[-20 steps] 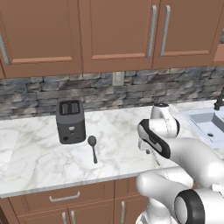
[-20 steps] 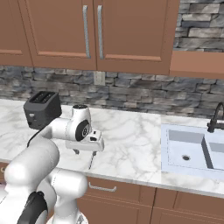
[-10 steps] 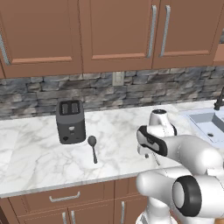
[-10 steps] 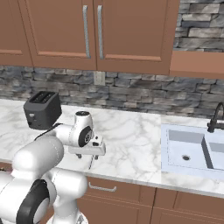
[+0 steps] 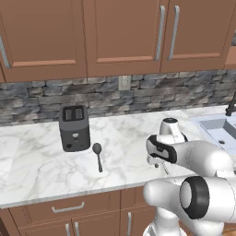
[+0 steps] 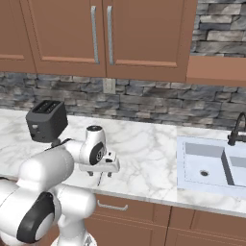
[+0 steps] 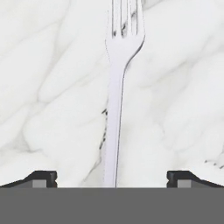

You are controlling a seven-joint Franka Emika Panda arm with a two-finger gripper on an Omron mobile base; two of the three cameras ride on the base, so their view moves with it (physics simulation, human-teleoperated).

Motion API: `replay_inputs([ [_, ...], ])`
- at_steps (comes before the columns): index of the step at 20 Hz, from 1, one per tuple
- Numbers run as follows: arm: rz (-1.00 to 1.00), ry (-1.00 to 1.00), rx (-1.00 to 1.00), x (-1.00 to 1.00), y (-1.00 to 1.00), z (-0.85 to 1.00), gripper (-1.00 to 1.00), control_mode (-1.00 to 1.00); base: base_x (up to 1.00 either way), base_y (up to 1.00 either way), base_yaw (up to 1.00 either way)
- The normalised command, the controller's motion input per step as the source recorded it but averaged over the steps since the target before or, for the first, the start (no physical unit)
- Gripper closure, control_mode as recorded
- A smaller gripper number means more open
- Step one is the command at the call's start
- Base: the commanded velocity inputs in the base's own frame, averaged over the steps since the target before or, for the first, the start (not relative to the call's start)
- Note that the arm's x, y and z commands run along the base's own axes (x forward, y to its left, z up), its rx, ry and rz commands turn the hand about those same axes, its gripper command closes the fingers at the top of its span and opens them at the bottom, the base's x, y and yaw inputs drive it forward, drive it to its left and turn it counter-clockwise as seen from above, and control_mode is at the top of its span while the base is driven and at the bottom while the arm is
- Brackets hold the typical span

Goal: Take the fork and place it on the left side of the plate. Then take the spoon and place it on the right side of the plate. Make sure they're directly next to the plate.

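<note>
The pale silver fork lies flat on the white marble counter, tines pointing away from the hand. My gripper hangs just above its handle, open, with one dark fingertip on each side and a wide gap to the handle. From the base, the gripper points down near the counter's front edge, and a bit of the fork shows beneath it. The dark grey spoon rests further left, bowl toward the toaster. The plate is out of view.
A black toaster stands behind the spoon near the stone backsplash. A sink with a dark faucet is set into the counter on the right. Wooden cabinets hang above.
The hand has sunk a little toward the counter over the fork. Its jaws stay open, and fork and spoon have not moved.
</note>
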Motion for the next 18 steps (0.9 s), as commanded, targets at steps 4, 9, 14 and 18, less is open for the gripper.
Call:
replay_inputs([
  [4,0.03,-0.01,0.00,0.01,-0.02,-0.32,-1.00,-1.00,0.00,0.00,0.00],
  [9,0.04,0.00,0.00,0.02,0.00,-0.41,-1.00,-1.00,0.00,0.00,0.00],
  [14,0.03,0.00,0.00,0.00,0.04,-0.38,1.00,-1.00,0.00,0.00,0.00],
  [18,0.01,0.00,0.00,0.00,0.00,-0.11,1.00,-1.00,0.00,0.00,0.00],
])
